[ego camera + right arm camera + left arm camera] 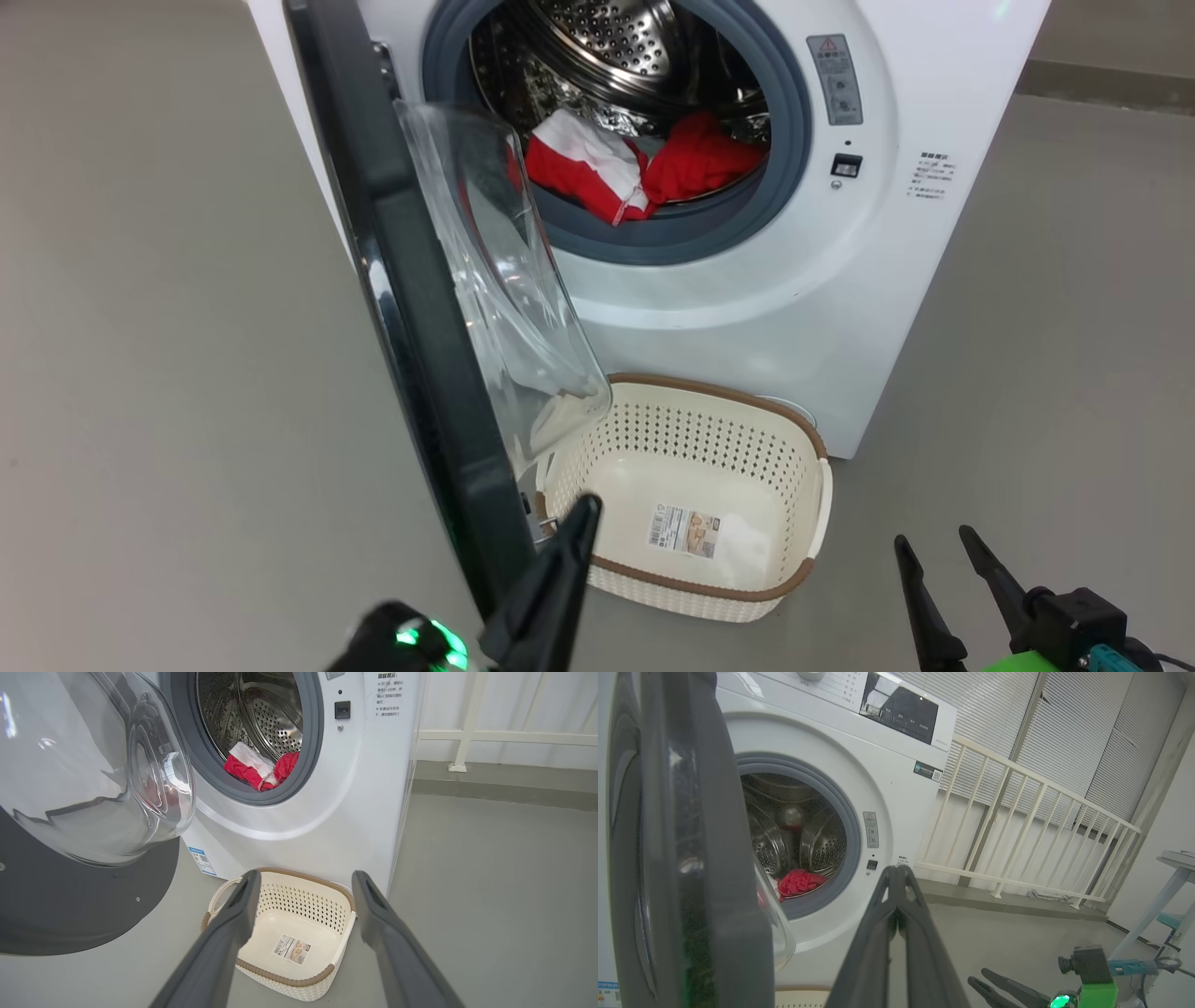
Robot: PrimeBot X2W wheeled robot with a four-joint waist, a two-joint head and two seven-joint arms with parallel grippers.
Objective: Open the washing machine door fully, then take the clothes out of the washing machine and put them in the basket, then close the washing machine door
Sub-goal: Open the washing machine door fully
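The washing machine (728,308) (878,742) (327,788) stands with its door (411,308) (682,858) (84,793) swung out toward me, black rim edge-on in the head view. Red and white clothes (635,168) (798,882) (259,767) lie in the steel drum. The cream basket (695,411) (317,891) sits on the floor before the machine, holding just a sticker. My left gripper (583,509) (896,870) is shut with nothing in it, its tips beside the door's lower inner edge. My right gripper (934,541) (303,879) hangs open at the lower right, apart from the basket.
Grey floor (140,373) spreads to the left and right of the machine. A white railing (1017,812) and window blinds stand beyond the machine's right side. A pale table leg (1153,914) shows at the far right of the left wrist view.
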